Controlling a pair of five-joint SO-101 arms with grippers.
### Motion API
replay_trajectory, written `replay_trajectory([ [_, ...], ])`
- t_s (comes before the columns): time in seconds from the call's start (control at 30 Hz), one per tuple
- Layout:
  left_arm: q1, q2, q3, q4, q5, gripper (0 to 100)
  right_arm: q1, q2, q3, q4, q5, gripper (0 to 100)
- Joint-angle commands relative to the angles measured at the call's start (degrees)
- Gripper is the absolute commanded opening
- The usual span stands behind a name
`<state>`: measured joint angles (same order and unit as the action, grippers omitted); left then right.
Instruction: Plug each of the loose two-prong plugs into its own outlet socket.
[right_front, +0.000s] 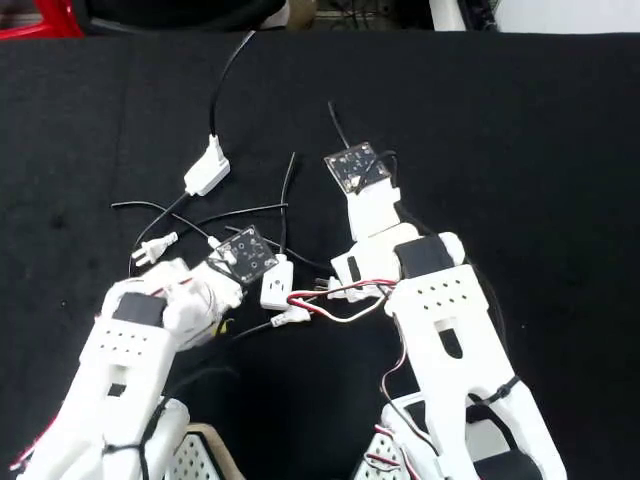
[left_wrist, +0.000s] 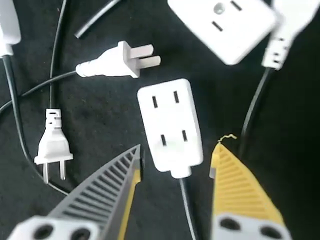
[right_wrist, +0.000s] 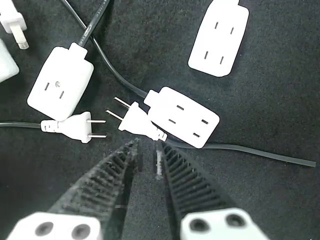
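My left gripper (left_wrist: 178, 149) is open, its grey and yellow fingertips on either side of the cable end of a white two-socket outlet (left_wrist: 170, 127) lying flat. Two loose two-prong plugs lie close by, one (left_wrist: 120, 62) just beyond that outlet and one (left_wrist: 54, 147) off to its side. My right gripper (right_wrist: 147, 148) stands narrowly open, with nothing between its black fingers. Just past its tips lies a white plug (right_wrist: 137, 121) resting against another outlet (right_wrist: 186, 117). A second plug (right_wrist: 75, 126) lies beside it. In the high view an outlet (right_front: 277, 285) lies between the two arms.
A three-hole outlet (right_wrist: 60, 82), a further two-socket outlet (right_wrist: 220, 37) and black cables lie scattered on the black table (right_front: 540, 150). Another white outlet (right_front: 207, 170) with its cable lies farther back, and a plug (right_front: 155, 248) lies left of the left arm.
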<state>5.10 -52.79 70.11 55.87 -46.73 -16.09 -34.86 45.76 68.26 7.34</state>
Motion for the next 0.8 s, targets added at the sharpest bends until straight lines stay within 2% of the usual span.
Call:
replay_trajectory([
  [0.0, 0.92, -6.77, -2.95, 5.89, 0.00, 23, 0.97, 0.04, -0.22, -0.35, 0.62, 5.0],
  [0.1, -0.13, -12.13, -4.53, 9.23, 0.18, 23, 0.97, 0.04, -0.22, -0.35, 0.62, 5.0],
  [0.23, -5.58, -19.16, -8.48, 11.43, 0.70, 23, 0.97, 0.13, -0.22, -0.35, 0.62, 5.0],
  [0.4, -16.57, -24.79, -9.71, 12.31, 7.82, 23, -0.70, 0.13, -1.36, 3.08, 0.53, 4.7],
  [0.53, -20.44, -25.67, -5.23, 12.04, 15.12, 23, -6.15, 1.45, -2.15, 2.81, 0.18, 4.8],
  [0.63, -23.16, -25.67, -0.04, 8.00, 19.34, 23, -12.40, 7.69, -5.23, 2.81, 0.18, 4.8],
  [0.77, -25.63, -25.76, 7.60, 1.32, 20.75, 23, -16.09, 20.18, -14.46, 1.85, 0.62, 4.9],
])
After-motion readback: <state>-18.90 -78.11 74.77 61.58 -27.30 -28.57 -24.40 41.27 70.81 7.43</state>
